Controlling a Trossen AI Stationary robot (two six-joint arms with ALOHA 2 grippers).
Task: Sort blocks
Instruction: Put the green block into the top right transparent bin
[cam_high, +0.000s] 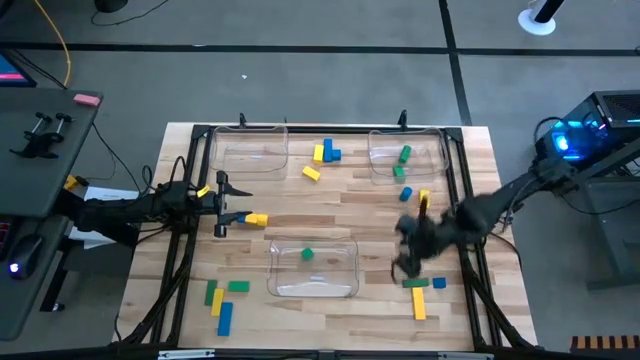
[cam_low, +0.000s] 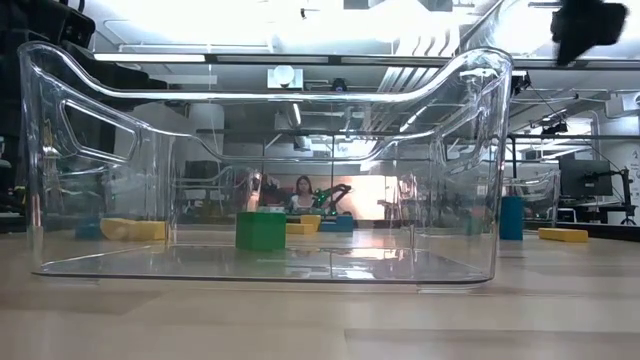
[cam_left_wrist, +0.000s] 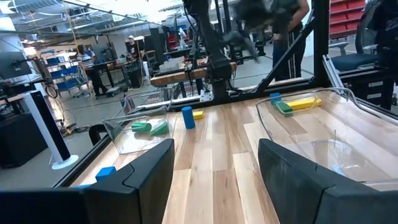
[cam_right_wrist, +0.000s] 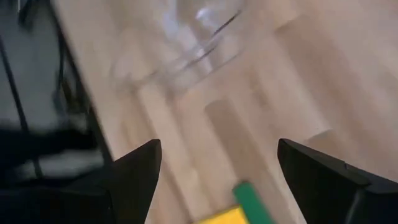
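1. My right gripper (cam_high: 408, 252) hangs over the table's right side with its fingers spread wide and nothing between them.
2. Just below it lie a green block (cam_high: 415, 284) and a yellow bar (cam_high: 418, 303); the blurred green and yellow shapes in my right wrist view are probably these.
3. My left gripper (cam_high: 222, 205) waits at the left, fingers apart, well above the table.
4. One green block (cam_low: 260, 230) sits inside the near clear bin (cam_high: 345, 270).
5. Other blocks lie scattered across the table (cam_high: 300, 200).
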